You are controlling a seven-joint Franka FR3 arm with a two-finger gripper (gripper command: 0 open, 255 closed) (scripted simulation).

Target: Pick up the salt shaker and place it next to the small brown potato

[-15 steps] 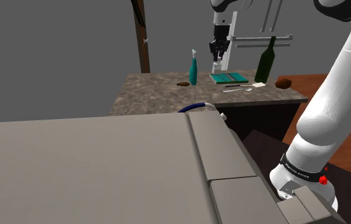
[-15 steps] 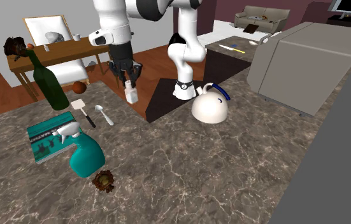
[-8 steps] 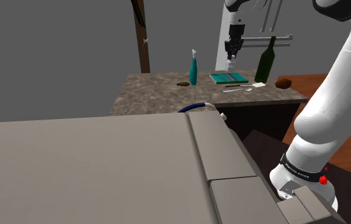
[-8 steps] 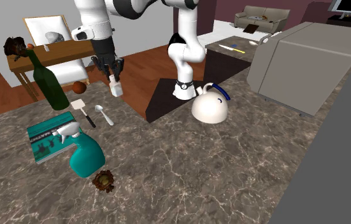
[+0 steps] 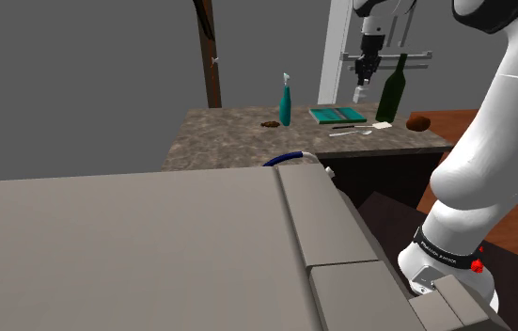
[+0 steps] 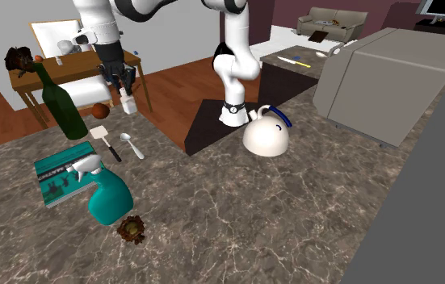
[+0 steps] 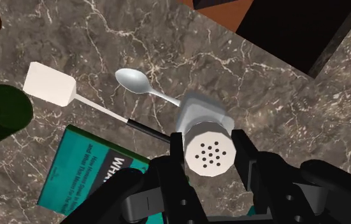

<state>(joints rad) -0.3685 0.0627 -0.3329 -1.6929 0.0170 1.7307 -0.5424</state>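
My pincer grips the salt shaker tight between both fingers, above the counter, near the green bottle and the brown potato.

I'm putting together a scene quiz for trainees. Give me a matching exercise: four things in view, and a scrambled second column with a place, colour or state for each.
Things:
1. salt shaker
2. potato
3. kettle
4. spoon

Descriptions:
A. lies beside the white spatula
B. clasped in the hand, above the counter
C. white, with a blue handle
D. brown, next to the dark green bottle

Pairs: 1-B, 2-D, 3-C, 4-A
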